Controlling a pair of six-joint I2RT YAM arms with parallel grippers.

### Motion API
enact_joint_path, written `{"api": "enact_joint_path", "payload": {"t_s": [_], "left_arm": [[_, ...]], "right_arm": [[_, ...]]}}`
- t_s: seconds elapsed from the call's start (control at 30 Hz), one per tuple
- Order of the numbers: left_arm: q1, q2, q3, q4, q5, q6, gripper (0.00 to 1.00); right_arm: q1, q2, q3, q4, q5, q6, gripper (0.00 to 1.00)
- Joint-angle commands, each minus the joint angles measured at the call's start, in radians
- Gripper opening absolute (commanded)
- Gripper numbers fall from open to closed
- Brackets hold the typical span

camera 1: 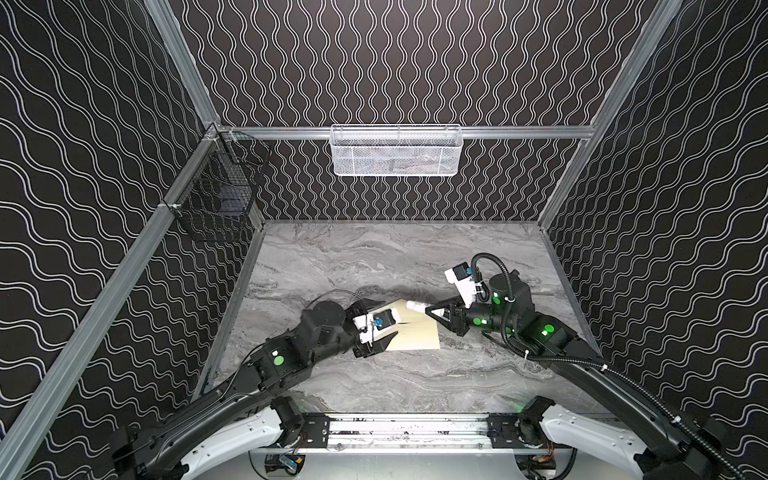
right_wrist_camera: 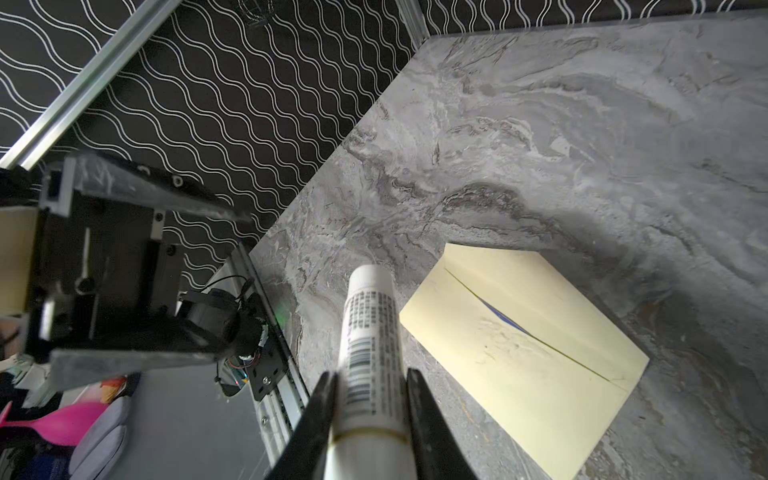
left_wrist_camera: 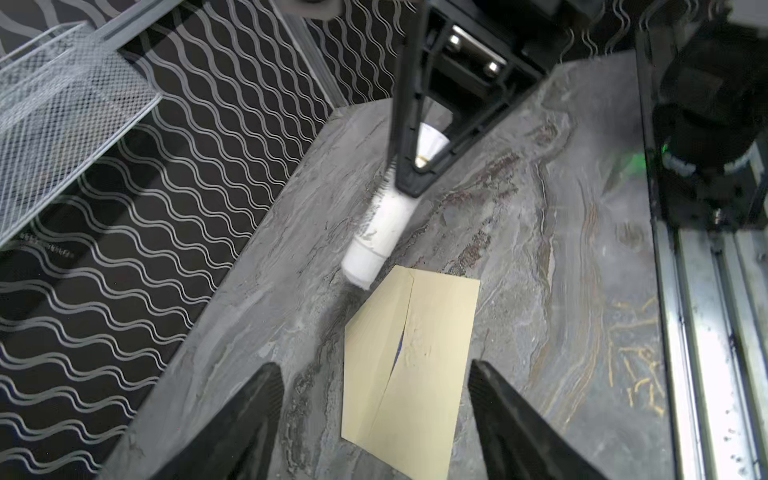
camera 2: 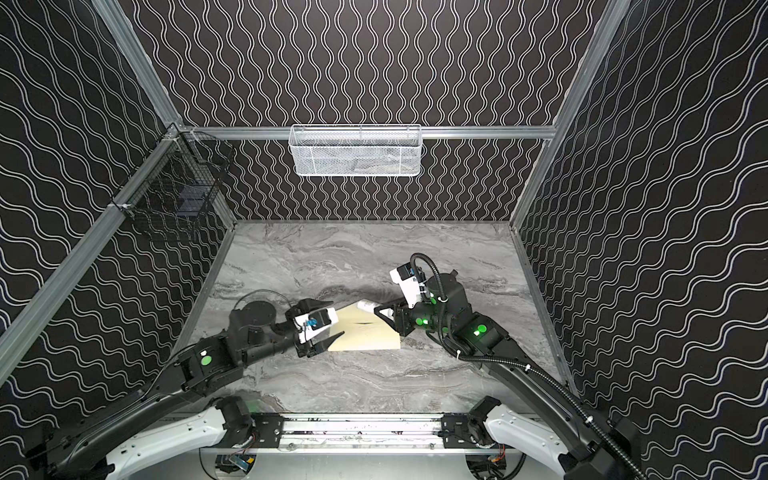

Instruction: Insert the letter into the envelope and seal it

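Cream envelope lies flat on the marble tabletop, lower centre in both top views. Its flap is folded over but gapes at the seam. Letter is inside, with only a blue sliver showing in the gap. Right gripper is clamped on a white glue stick, whose far end sits at the envelope's upper corner; contact unclear. Left gripper has jaws wide apart, holding nothing, over the envelope's left edge.
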Motion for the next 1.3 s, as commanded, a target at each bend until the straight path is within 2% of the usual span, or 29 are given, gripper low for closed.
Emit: {"api": "enact_joint_path", "payload": {"t_s": [0.0, 0.13, 0.33, 0.43, 0.67, 0.9, 1.27], "left_arm": [[-0.041, 0.066, 0.026, 0.081, -0.058, 0.161, 0.76], [-0.074, 0.130, 0.026, 0.165, -0.061, 0.201, 0.77], [-0.103, 0.218, 0.074, 0.184, -0.071, 0.150, 0.74], [-0.111, 0.266, 0.090, 0.207, -0.129, 0.120, 0.69], [-0.111, 0.298, 0.087, 0.193, -0.101, 0.062, 0.67], [-0.110, 0.311, 0.064, 0.203, -0.123, 0.037, 0.57], [-0.110, 0.333, 0.085, 0.191, -0.117, -0.012, 0.27]], "right_arm": [[-0.001, 0.016, 0.019, -0.036, -0.065, 0.014, 0.14], [-0.001, 0.032, 0.027, -0.045, -0.093, 0.011, 0.13], [-0.001, 0.038, 0.028, -0.040, -0.109, 0.011, 0.13], [-0.001, 0.046, 0.043, -0.051, -0.122, 0.004, 0.13], [-0.001, 0.043, 0.047, -0.057, -0.114, -0.008, 0.12], [-0.001, 0.050, 0.061, -0.079, -0.125, -0.023, 0.12], [-0.001, 0.057, 0.077, -0.095, -0.131, -0.048, 0.13]]}}
